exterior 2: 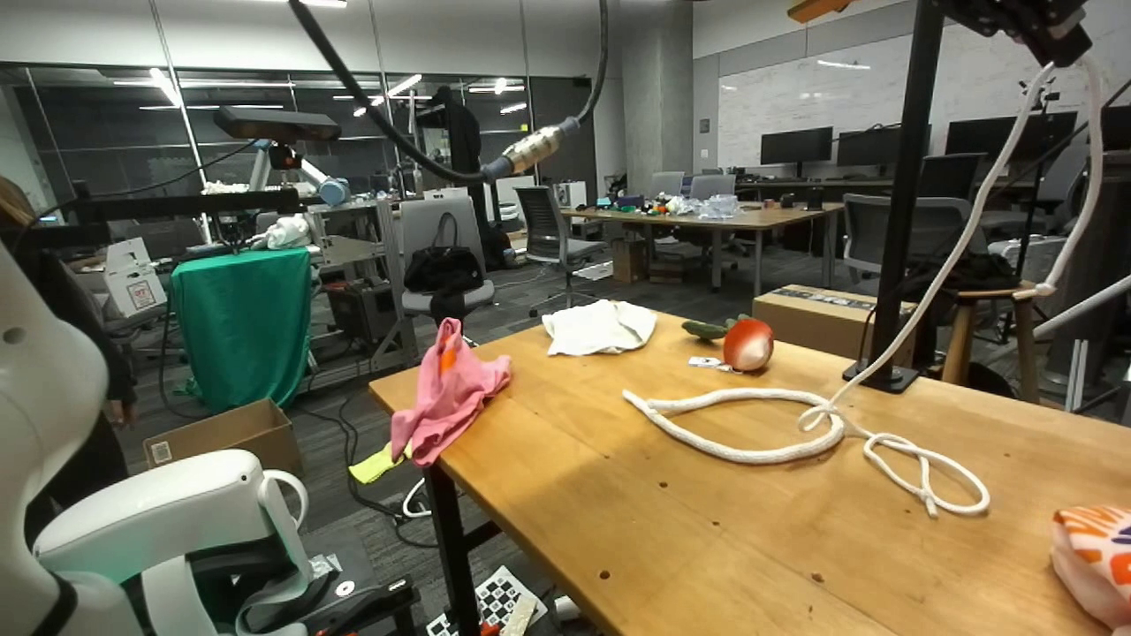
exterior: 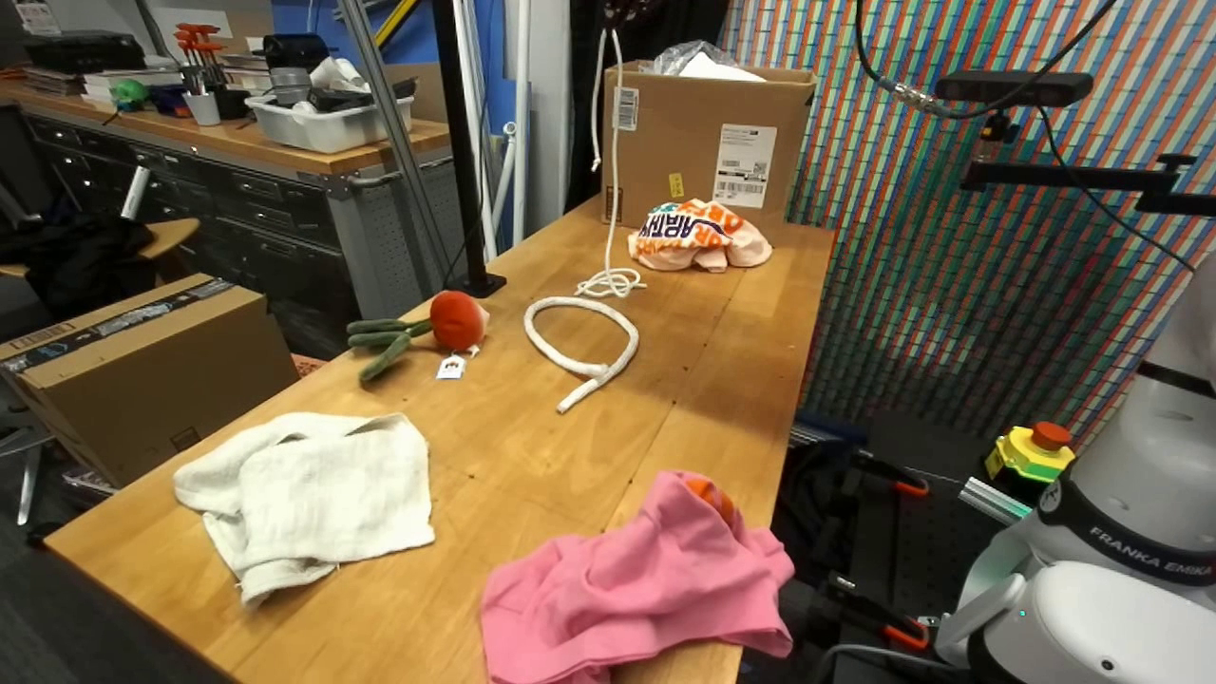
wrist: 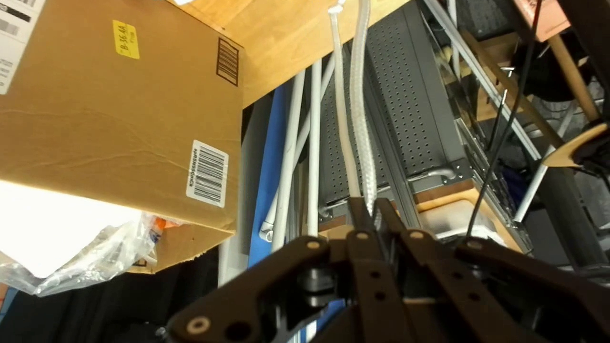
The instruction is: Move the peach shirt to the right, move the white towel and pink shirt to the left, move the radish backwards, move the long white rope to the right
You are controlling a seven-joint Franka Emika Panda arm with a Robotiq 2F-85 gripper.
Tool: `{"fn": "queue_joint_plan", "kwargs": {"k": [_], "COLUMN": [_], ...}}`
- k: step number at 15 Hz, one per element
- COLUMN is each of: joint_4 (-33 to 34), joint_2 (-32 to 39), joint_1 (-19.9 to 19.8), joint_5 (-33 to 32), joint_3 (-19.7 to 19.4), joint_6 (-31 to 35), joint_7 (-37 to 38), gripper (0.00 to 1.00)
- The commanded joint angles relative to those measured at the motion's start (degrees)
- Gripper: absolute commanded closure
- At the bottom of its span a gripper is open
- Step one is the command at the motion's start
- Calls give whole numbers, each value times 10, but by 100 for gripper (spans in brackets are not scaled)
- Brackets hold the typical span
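Note:
My gripper (exterior 2: 1065,55) is high above the table's far end, shut on the long white rope (exterior 2: 976,199). In the wrist view the rope (wrist: 358,95) runs between the fingertips (wrist: 371,205). One end hangs free; the other part drops to a loose coil (exterior: 613,282) on the table. A thicker white rope (exterior: 635,340) lies in a ring beside the coil. The peach shirt (exterior: 703,242) is bunched by the cardboard box. The radish (exterior: 458,320) lies at a table edge. The white towel (exterior: 328,494) and the pink shirt (exterior: 636,579) lie at the near end, the shirt overhanging the edge.
A cardboard box (exterior: 684,123) with plastic wrap stands at the table's far end. A black post (exterior: 465,142) rises from the table edge near the radish. A cable (exterior 2: 398,132) hangs across the upper area. Another cardboard box (exterior: 152,370) stands beside the table (exterior: 532,456).

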Motion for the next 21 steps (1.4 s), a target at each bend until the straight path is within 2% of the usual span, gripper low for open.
{"fn": "queue_joint_plan", "kwargs": {"k": [1,4,5,11,14,16,17,21], "joint_4": [114,199,230,388,459,500,521,576], "joint_2": [65,113,131,233,287,317,330,370], "joint_1": [20,13,28,35,36,26,9,-24], "joint_5": [14,16,24,24,26,52,66,156], "joint_3": [-6,2,-15,-48,-59,-50,-26,13], "joint_6": [-39,-81,-95,-179,-250,-310,-345,-457], "joint_7": [-16,-24,-29,-24,-37,-76,-99,-195], "gripper": [93,92,92,93,91,92,92,92]}}
